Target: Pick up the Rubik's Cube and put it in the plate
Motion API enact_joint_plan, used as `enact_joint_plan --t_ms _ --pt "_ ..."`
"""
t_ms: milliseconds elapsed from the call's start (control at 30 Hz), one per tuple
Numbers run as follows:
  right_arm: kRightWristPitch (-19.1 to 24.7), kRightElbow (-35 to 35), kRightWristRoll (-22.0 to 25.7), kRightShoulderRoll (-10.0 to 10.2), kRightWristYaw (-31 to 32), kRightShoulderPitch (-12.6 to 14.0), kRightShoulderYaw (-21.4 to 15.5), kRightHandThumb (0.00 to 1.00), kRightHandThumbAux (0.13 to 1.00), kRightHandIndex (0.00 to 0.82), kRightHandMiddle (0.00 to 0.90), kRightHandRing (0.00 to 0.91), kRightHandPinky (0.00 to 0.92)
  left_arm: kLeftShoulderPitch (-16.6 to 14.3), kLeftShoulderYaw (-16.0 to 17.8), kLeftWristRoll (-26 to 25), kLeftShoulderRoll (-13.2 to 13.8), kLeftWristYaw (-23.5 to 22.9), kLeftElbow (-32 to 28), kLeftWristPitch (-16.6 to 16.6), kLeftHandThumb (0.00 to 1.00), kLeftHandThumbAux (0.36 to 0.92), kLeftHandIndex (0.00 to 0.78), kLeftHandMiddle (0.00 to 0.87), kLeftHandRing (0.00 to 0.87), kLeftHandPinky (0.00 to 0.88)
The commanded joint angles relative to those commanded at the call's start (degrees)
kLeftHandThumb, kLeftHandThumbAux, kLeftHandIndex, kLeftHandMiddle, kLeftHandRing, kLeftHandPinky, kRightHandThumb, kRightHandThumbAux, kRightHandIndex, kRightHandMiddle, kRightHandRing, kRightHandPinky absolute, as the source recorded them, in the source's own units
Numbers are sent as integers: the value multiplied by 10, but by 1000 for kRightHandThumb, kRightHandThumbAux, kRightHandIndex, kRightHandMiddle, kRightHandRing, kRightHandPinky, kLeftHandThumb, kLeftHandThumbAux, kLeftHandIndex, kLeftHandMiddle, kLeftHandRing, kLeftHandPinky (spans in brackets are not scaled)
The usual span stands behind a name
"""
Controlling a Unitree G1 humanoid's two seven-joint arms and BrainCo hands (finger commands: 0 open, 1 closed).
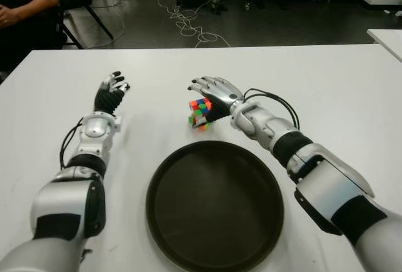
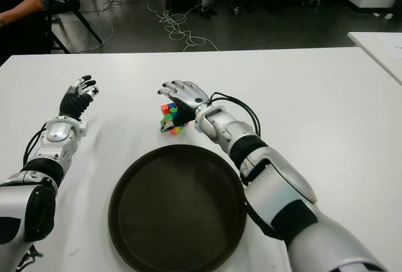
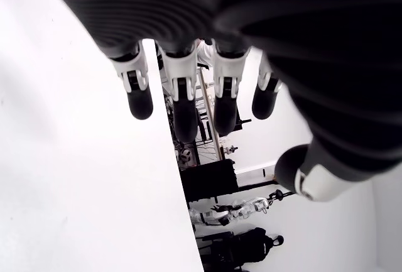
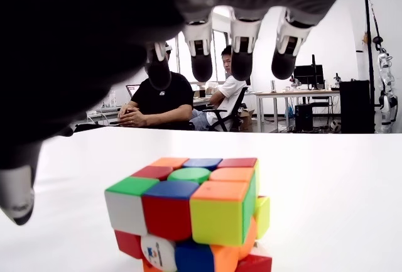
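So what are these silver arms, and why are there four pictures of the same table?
They belong to a robot shaped a bit like a person. Two pictures come from cameras in its head, looking down at the white table. The other two come from small cameras on its wrists, so you see its fingers from very close.

On the table lie a colourful Rubik's Cube and a big dark round plate, with nothing in it.

The right hand is just above the cube with its fingers spread. It is not holding the cube yet; the cube sits on the table under the palm. The left hand is off to the left of the cube, open and holding nothing.
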Motion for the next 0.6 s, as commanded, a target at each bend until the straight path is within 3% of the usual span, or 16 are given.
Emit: enact_joint_plan --t_ms 600 --pt "49 7 -14 19 26 -13 18 0 469 0 0 0 48 0 0 0 -1 3 0 1 151 551 81 153 124 84"
